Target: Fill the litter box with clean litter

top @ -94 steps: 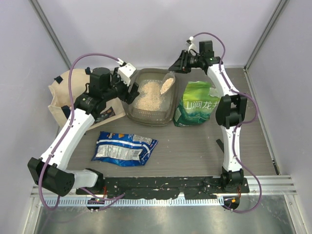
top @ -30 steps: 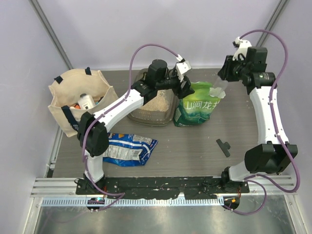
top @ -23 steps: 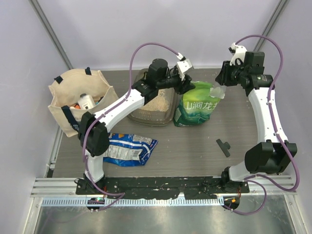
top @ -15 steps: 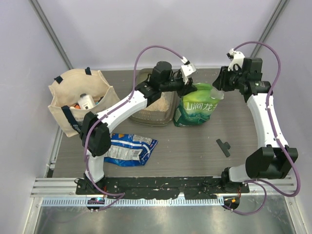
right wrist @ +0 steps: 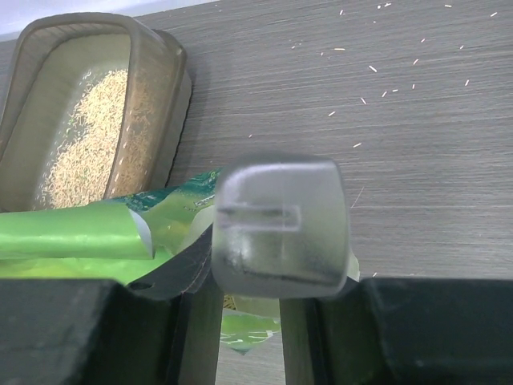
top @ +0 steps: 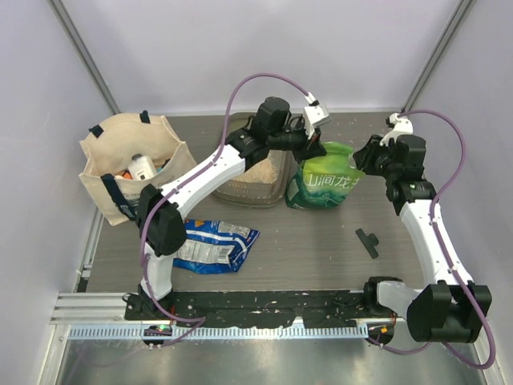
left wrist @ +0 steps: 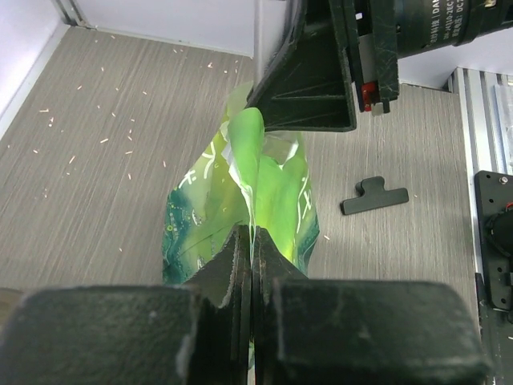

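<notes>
At the back of the table point(top: 321, 249), the litter box point(right wrist: 164, 80) lies just left of the green bag point(left wrist: 264, 184), and a shallow bed of clean litter point(right wrist: 84, 136) covers part of its floor, so the filling looks begun but not finished (more scoops seem needed). The left gripper point(left wrist: 251, 265) is pinched tight on the bag's top edge, holding it up. The right gripper point(right wrist: 250, 309), at the bag's mouth, is clamped on a clear scoop point(right wrist: 280, 224); whether it carries litter I cannot tell. The left arm crosses above the box, which may crowd the scoop's path. A tote bag point(top: 112, 152), blue packet point(top: 204, 242) and black clip point(top: 369, 240) lie well apart.
</notes>
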You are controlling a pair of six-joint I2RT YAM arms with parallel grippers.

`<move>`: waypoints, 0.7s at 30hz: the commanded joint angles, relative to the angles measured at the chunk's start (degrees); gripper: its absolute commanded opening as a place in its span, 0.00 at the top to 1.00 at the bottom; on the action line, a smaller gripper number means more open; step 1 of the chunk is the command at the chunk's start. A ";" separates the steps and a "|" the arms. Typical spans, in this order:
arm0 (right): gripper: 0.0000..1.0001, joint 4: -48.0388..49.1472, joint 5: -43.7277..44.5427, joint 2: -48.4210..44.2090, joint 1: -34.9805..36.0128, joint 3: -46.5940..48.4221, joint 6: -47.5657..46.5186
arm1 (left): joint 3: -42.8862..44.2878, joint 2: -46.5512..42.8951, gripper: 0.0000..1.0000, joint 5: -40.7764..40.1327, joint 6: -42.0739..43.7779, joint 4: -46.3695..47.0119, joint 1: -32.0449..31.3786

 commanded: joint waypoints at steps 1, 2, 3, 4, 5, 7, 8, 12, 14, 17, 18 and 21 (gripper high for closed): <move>0.99 4.99 5.02 0.80 0.28 -1.63 -1.78 | 3.75 -0.62 1.00 -0.16 -2.24 -1.37 0.72; 0.99 4.99 5.02 2.03 0.54 -1.63 -1.96 | 4.02 -0.36 1.00 -0.25 -3.02 -0.93 0.63; 0.99 5.07 5.11 2.65 1.07 -1.46 -2.39 | 4.28 -0.36 1.00 -0.34 -3.38 -0.49 0.63; 0.99 5.16 5.29 3.18 1.77 -1.19 -2.57 | 4.28 -0.36 1.00 -0.42 -3.73 0.56 0.63; 0.99 5.60 5.90 4.57 2.56 -1.28 -2.40 | 4.20 -0.36 1.00 -0.60 -4.43 1.18 0.63; 0.99 5.78 6.52 6.16 4.76 -1.46 -1.26 | 3.85 -0.53 1.00 -0.77 -5.05 2.50 0.63; 0.99 5.95 6.69 6.87 5.81 -1.63 -0.82 | 3.67 -0.62 1.00 -0.86 -5.14 3.55 0.63; 0.99 4.11 7.05 10.90 8.71 -1.72 -0.55 | 2.62 -1.15 1.00 -1.13 -5.58 5.92 0.72; 0.99 2.53 6.87 12.23 9.51 -1.46 -0.64 | 2.09 -1.15 1.00 -1.04 -5.67 6.63 0.72; 0.99 1.38 5.82 14.78 10.91 -1.54 0.50 | 2.00 -0.97 1.00 -1.13 -6.02 7.95 0.63; 0.99 0.69 4.77 15.30 11.18 -1.63 1.20 | 2.08 -0.89 1.00 -1.21 -6.02 8.56 0.72; 0.99 0.15 2.04 17.59 11.36 -1.89 4.36 | 2.08 -0.71 1.00 -1.74 -6.11 9.71 0.72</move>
